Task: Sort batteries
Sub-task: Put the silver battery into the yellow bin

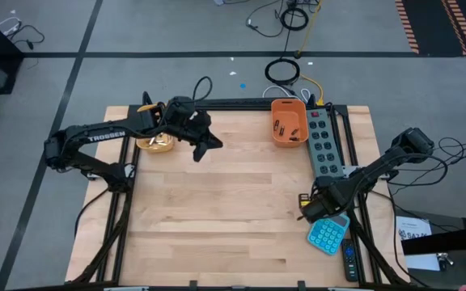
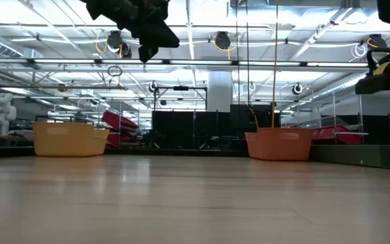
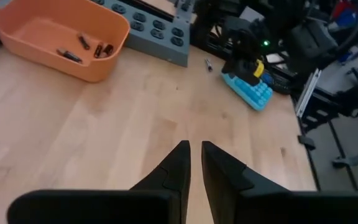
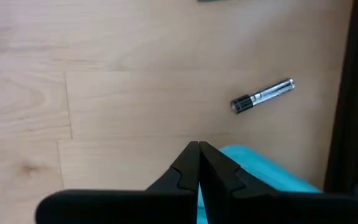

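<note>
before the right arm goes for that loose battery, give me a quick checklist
1. Loose battery in plain sight on the bare wood: ok.
2. Right gripper empty: ok, shut on nothing.
3. Right gripper open for a pick: not ok, fingers are together.
4. Blue calculator clear of the battery: ok, close by but apart.
5. Left gripper out of the way: ok, raised near the yellow bin, nearly closed and empty.
6. Orange bin has room: ok, only a few batteries inside.

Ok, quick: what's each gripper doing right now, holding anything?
Left gripper: nearly closed, a thin gap between the fingers, nothing held, raised above the table.
Right gripper: shut, empty, near the loose battery and the blue calculator.
</note>
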Controlling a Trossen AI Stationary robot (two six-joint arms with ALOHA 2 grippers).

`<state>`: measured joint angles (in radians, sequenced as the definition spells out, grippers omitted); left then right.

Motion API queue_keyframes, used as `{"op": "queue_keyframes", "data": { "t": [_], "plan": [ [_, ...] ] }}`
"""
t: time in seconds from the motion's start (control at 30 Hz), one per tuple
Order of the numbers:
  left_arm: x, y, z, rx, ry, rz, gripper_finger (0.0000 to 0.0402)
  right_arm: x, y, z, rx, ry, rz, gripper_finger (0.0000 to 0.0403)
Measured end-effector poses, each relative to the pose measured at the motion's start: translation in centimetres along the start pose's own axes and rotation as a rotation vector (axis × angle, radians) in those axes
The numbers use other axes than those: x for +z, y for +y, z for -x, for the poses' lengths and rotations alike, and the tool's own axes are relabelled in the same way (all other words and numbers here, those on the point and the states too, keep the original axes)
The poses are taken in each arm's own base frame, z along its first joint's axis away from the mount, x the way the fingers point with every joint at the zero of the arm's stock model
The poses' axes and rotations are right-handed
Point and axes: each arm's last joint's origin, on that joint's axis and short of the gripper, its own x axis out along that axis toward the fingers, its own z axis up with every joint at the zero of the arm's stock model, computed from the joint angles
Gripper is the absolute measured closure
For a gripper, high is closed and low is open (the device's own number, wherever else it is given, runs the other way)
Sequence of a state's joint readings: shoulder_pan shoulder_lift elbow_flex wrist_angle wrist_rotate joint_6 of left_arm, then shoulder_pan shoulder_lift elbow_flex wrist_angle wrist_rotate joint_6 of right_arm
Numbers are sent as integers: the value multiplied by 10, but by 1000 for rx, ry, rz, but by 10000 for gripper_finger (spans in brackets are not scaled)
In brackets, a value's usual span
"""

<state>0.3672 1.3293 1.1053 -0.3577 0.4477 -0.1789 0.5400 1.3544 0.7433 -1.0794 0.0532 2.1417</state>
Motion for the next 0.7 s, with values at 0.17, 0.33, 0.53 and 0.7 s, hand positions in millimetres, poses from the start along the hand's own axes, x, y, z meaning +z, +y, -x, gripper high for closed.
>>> {"op": "queue_keyframes", "data": {
  "t": [0.17, 0.33, 0.53, 0.7],
  "plan": [
    [0, 0, 0, 5, 1, -53, 352, 0, 0, 0, 12, -18, 52, 403],
    [2, 1, 0, 60, -23, -102, 352, -3, 6, 0, 70, 9, 95, 403],
    [9, 2, 0, 140, -101, -143, 352, -5, 4, 0, 96, -42, 203, 403],
    [12, 3, -1, 169, -139, -91, 352, -8, 2, 1, 104, -75, 343, 403]
  ]
}}
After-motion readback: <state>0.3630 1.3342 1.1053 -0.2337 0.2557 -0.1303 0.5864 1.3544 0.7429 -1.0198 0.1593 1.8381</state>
